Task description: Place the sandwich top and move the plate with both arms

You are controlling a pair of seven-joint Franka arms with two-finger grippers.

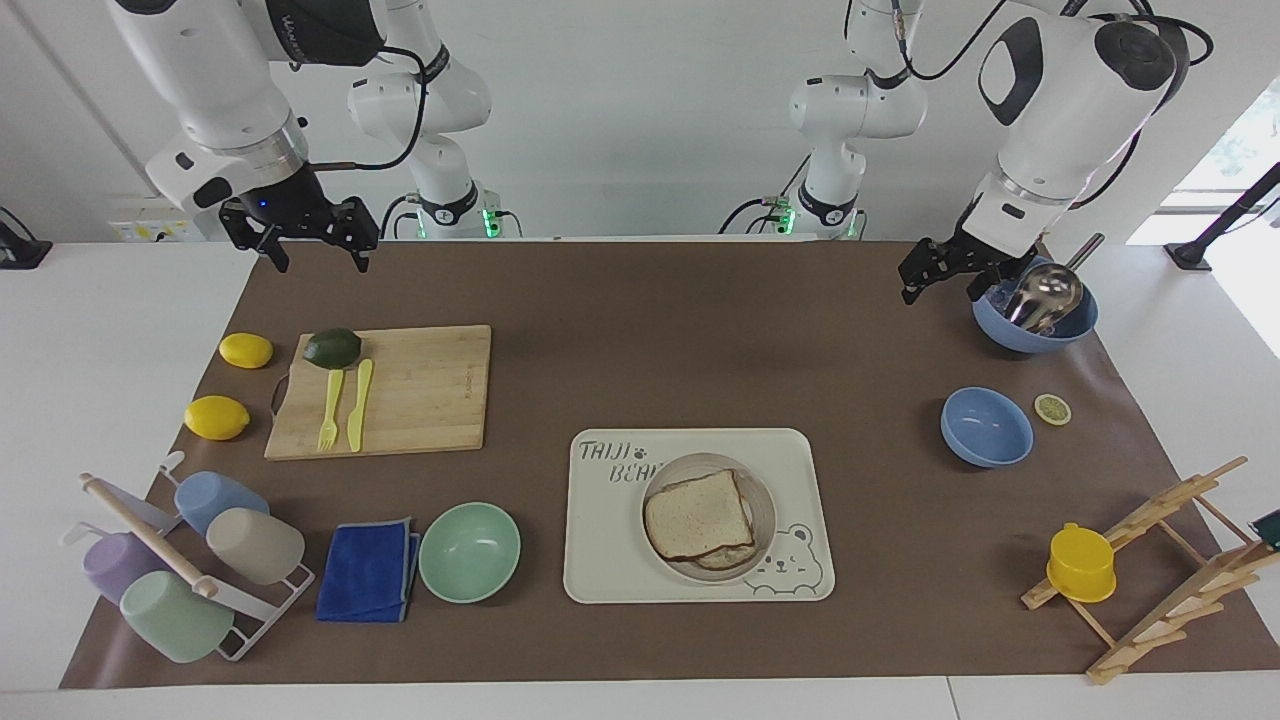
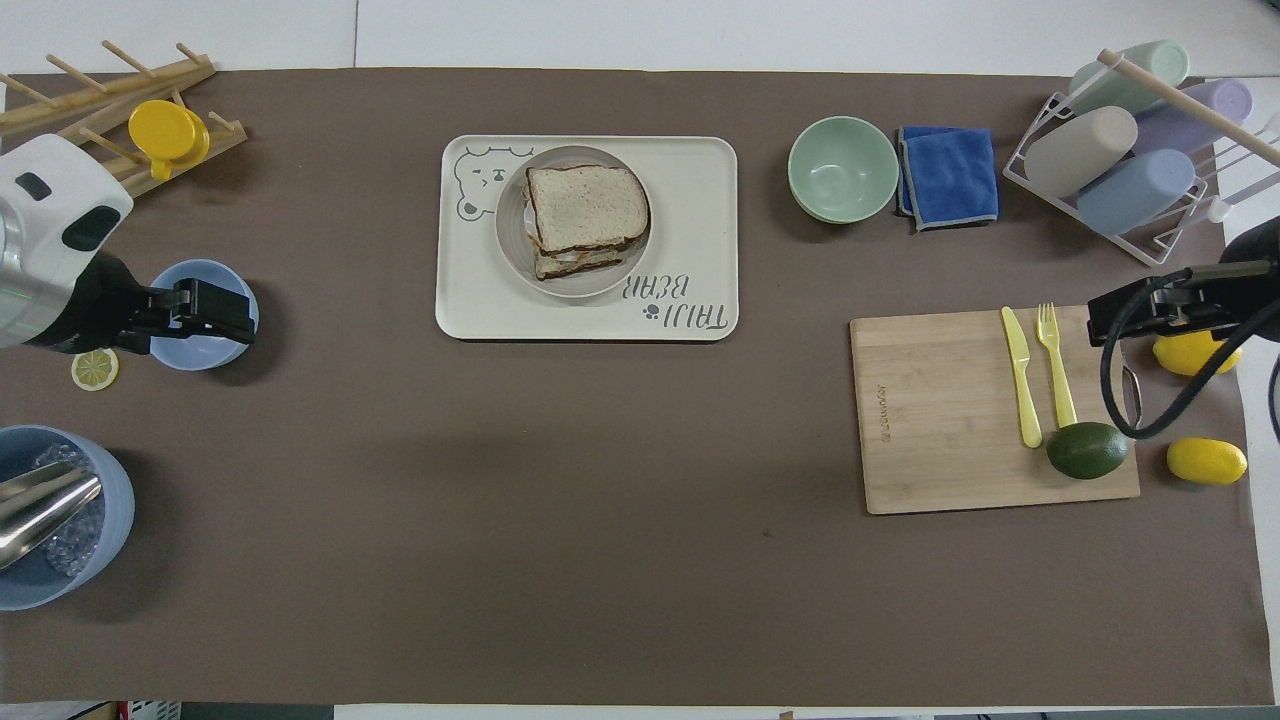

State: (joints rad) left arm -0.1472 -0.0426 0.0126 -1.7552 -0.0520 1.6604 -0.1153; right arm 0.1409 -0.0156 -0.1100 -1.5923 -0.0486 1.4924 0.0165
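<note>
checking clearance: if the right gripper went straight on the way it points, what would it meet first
The right gripper points down; the first thing under it looks like the cutting board, though depth is unclear.

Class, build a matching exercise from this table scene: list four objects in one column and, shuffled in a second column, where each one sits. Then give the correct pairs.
Things:
1. sandwich top
2. plate
3. avocado
4. metal scoop

Places:
A. on the wooden cutting board
B. in the blue bowl nearest the robots
C. on the cream tray
D. on top of the stacked sandwich

Pairs: 1-D, 2-C, 3-A, 4-B
</note>
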